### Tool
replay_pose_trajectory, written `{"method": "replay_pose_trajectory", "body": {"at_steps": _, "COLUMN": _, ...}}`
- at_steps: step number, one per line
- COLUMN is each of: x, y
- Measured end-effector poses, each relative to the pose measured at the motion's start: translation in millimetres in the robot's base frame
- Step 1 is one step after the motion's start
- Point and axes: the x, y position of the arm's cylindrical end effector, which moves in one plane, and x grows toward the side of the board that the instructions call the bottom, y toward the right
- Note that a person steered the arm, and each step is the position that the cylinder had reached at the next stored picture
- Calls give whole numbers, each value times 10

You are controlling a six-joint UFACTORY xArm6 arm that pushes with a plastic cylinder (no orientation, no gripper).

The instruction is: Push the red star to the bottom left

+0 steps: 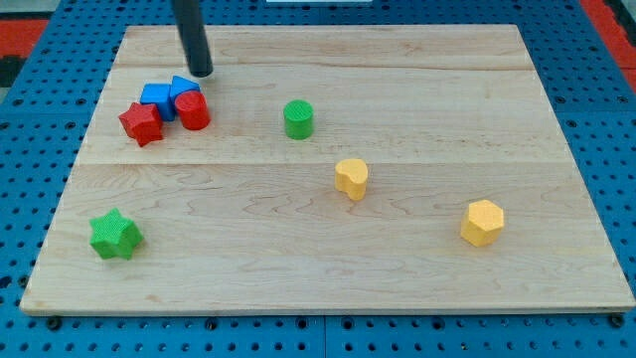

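Note:
The red star (141, 122) lies at the upper left of the wooden board (328, 268). It touches a blue block (156, 98) on its upper right. A red cylinder (193, 110) sits just right of that block, with a second blue block (184, 87) behind it. My tip (201, 73) stands just above and to the right of this cluster, close to the second blue block and apart from the red star.
A green cylinder (298, 118) stands right of the cluster. A yellow block (351, 178) is near the middle and a yellow hexagon (483, 222) at the lower right. A green star (115, 236) lies at the lower left.

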Motion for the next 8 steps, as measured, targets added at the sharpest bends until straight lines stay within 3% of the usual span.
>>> {"method": "replay_pose_trajectory", "body": {"at_steps": 2, "x": 647, "y": -452}}
{"method": "replay_pose_trajectory", "body": {"at_steps": 4, "x": 1323, "y": -455}}
{"method": "replay_pose_trajectory", "body": {"at_steps": 5, "x": 1290, "y": -368}}
{"method": "replay_pose_trajectory", "body": {"at_steps": 6, "x": 941, "y": -553}}
{"method": "replay_pose_trajectory", "body": {"at_steps": 7, "x": 1189, "y": -665}}
{"method": "replay_pose_trajectory", "body": {"at_steps": 8, "x": 1735, "y": -515}}
